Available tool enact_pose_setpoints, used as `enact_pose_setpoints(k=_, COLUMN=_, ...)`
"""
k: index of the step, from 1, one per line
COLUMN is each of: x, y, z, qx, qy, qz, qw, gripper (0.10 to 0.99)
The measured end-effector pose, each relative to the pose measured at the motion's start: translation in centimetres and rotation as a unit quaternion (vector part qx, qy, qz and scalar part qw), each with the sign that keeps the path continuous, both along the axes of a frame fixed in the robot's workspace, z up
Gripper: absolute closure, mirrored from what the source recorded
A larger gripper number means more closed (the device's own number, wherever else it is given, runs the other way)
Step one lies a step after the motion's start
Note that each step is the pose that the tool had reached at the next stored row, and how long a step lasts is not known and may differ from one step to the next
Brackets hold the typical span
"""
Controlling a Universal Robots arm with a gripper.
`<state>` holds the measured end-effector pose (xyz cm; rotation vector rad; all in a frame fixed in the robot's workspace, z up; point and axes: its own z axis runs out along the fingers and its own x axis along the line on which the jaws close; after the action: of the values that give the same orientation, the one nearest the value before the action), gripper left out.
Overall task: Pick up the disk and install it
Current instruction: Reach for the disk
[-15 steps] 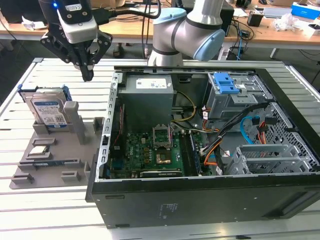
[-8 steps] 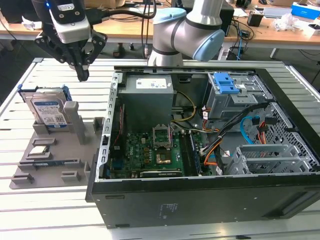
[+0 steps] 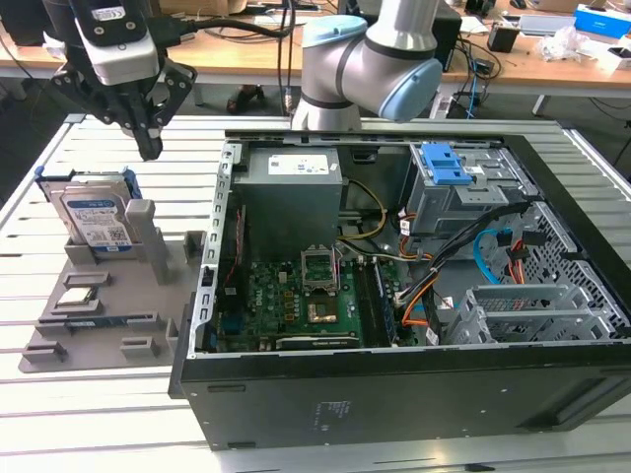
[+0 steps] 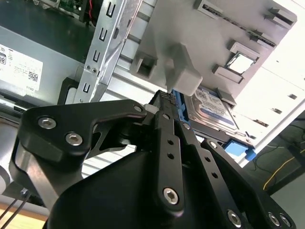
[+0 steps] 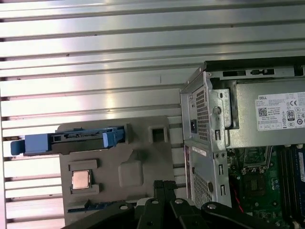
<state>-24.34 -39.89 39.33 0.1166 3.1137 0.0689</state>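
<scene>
The disk point(image 3: 94, 219), a silver drive with a white-and-blue label in a blue carrier frame, stands on edge in a slot of the grey holder tray point(image 3: 108, 305) at the exterior view's left. The first wrist view looks down on the disk's point(image 5: 71, 141) blue frame edge, and the second wrist view catches the disk's point(image 4: 213, 112) label past the fingertips. My gripper point(image 3: 149, 150) hangs above the tray, a little to the exterior view's right of the disk and apart from it. Its fingers point(image 4: 164, 119) are shut together with nothing between them.
The open computer case point(image 3: 394, 404) fills the middle, with its motherboard point(image 3: 296, 301), power supply point(image 3: 291, 187) and a drive cage with a blue latch plate point(image 3: 449, 166). A small square processor chip point(image 5: 80, 180) lies on the tray. The slatted metal table point(image 5: 95, 57) carries everything.
</scene>
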Motion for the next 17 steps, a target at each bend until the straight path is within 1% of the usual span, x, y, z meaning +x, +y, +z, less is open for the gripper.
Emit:
enact_pose_setpoints(k=11, x=-1.39, y=0.0, z=0.0, qx=0.0, qy=0.0, qz=0.0, qw=1.0, gripper=0.98)
enact_pose_setpoints(k=17, x=-2.37, y=0.0, z=0.0, qx=0.0, qy=0.0, qz=0.0, qw=1.0, gripper=0.98)
